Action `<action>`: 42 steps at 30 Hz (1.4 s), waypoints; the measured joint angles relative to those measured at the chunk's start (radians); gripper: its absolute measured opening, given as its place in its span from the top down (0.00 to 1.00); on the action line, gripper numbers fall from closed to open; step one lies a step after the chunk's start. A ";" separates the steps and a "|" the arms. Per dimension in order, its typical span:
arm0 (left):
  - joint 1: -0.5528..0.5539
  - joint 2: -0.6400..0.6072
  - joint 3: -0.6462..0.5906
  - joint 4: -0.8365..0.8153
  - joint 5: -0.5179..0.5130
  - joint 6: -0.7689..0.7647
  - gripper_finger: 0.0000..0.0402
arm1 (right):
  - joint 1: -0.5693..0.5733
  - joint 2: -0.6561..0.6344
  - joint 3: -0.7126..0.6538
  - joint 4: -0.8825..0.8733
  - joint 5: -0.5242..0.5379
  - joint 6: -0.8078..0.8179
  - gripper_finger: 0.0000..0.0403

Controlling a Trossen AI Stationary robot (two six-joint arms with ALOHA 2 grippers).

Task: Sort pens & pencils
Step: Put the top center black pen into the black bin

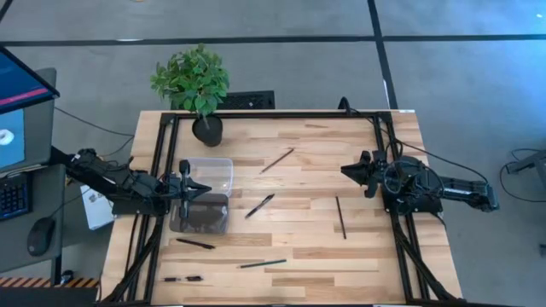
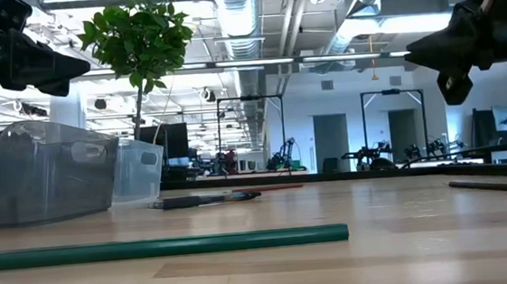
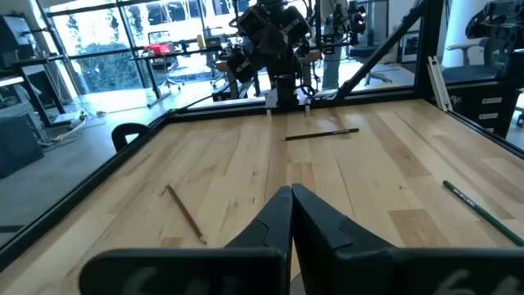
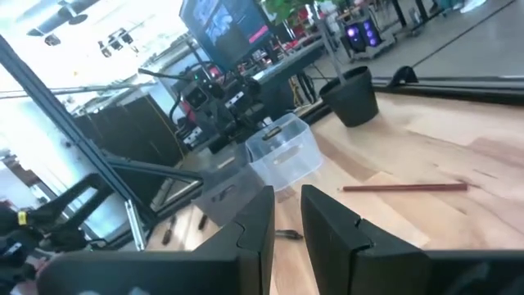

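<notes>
Several pens and pencils lie flat on the wooden table: a brownish pencil, a black pen, a dark pencil, a black pen, a green pencil and a black pen at the near edge. My left gripper hangs shut and empty above the two clear bins. My right gripper hovers above the table's right part, its fingers a narrow gap apart, holding nothing. The left wrist view shows my left gripper closed tip to tip.
Two clear plastic bins stand side by side at the table's left, the nearer bin looking darker. A potted plant stands at the far left corner. A black frame rail runs round the table. A monitor stands beyond the left edge.
</notes>
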 joint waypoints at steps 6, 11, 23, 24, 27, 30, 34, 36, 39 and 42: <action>0.000 0.000 -0.001 0.009 -0.001 0.003 1.00 | -0.009 0.000 0.000 -0.001 0.003 0.001 0.78; 0.000 0.000 -0.001 0.011 -0.002 0.019 1.00 | -0.021 0.000 0.000 -0.005 0.044 -0.054 0.78; 0.000 0.000 -0.001 0.014 -0.003 0.013 1.00 | -0.032 0.000 0.000 0.053 0.047 -0.250 0.59; 0.000 0.000 -0.001 0.014 -0.003 0.012 1.00 | -0.030 0.000 0.000 0.069 0.047 -0.298 0.56; 0.000 0.000 -0.001 0.014 -0.003 -0.007 1.00 | -0.030 0.000 0.006 0.129 0.038 -0.401 0.48; 0.000 0.000 -0.001 0.014 -0.004 -0.038 1.00 | -0.030 0.054 0.062 0.070 -0.029 -0.490 0.42; 0.000 0.000 -0.001 0.015 -0.004 -0.060 1.00 | -0.030 0.208 0.154 0.010 -0.055 -0.503 0.40; 0.000 0.000 -0.001 0.015 -0.004 -0.057 1.00 | -0.025 0.307 0.203 -0.001 -0.056 -0.533 0.40; 0.000 0.000 -0.001 0.015 -0.004 -0.039 1.00 | -0.003 0.481 0.287 -0.007 -0.056 -0.598 0.40; 0.000 0.000 -0.001 0.015 -0.004 -0.038 1.00 | 0.025 0.673 0.384 -0.007 -0.058 -0.655 0.40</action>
